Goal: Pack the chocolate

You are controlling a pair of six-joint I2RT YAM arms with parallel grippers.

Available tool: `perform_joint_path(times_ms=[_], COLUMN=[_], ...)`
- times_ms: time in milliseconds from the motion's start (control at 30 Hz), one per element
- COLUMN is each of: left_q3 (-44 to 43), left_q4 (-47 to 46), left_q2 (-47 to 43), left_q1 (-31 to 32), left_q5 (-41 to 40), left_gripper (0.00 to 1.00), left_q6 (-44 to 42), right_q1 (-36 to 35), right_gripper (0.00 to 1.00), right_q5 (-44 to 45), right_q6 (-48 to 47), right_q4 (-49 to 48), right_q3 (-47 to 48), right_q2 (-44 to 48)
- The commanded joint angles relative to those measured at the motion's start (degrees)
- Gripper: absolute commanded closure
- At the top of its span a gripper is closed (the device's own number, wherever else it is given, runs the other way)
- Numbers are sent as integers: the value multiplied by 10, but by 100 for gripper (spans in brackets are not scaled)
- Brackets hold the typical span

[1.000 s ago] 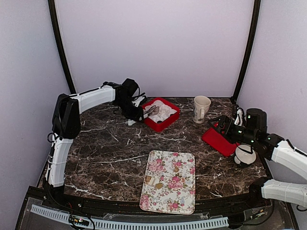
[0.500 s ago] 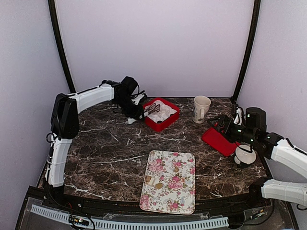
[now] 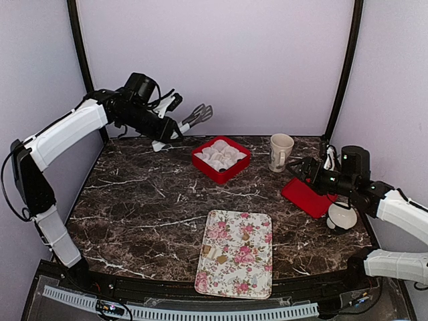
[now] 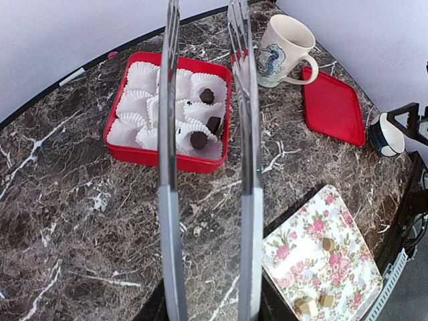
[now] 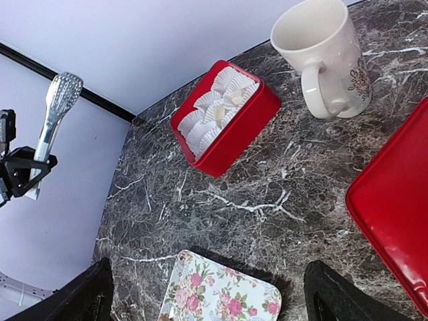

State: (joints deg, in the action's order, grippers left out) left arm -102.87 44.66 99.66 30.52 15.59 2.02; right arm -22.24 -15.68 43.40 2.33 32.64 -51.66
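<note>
Three dark chocolate pieces (image 4: 207,95) sit in white paper cups in the red box (image 3: 204,168) at the back of the table. Tan chocolate pieces (image 3: 222,259) lie on the floral tray (image 3: 257,277) at the front, also in the left wrist view (image 4: 306,305). My left gripper (image 3: 168,127) is raised high, left of the box, shut on metal tongs (image 3: 199,114). The tongs' arms (image 4: 167,167) stand apart with nothing between them. My right gripper (image 3: 304,167) is open and empty, held up over the red lid (image 3: 306,196); its fingers (image 5: 334,291) are wide apart.
A cream mug (image 3: 281,152) stands at the back right. A small round black-and-white pot (image 3: 342,217) sits by the right edge, next to the red lid. Black frame posts stand at the back corners. The tray reaches the table's front edge.
My left arm has lifted the tongs out of the red box and swung them up and to the left. The right arm has barely moved.
</note>
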Motion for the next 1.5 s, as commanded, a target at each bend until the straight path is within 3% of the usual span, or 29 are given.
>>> perform_joint_path(times_ms=[0,200,667,1100,1467], left_q3=[88,212,361,415,422], left_q4=[3,22,126,125,111], left_q2=[-80,-184,-321,-272,-226], left_q1=[4,59,265,453,477], left_q5=[9,1,-62,-112,-127], left_gripper=[66,66,66,66,66], left_q6=[-10,-7,40,178,212], right_q1=[2,3,3,3,2], right_gripper=[0,0,0,0,0], right_q5=[-19,-28,-45,-35,-34], right_q6=[-16,-20,-18,-17,-6], right_q4=[-25,-19,-23,3,3], right_q3=[18,10,-1,-5,-22], right_q2=[3,16,31,63,83])
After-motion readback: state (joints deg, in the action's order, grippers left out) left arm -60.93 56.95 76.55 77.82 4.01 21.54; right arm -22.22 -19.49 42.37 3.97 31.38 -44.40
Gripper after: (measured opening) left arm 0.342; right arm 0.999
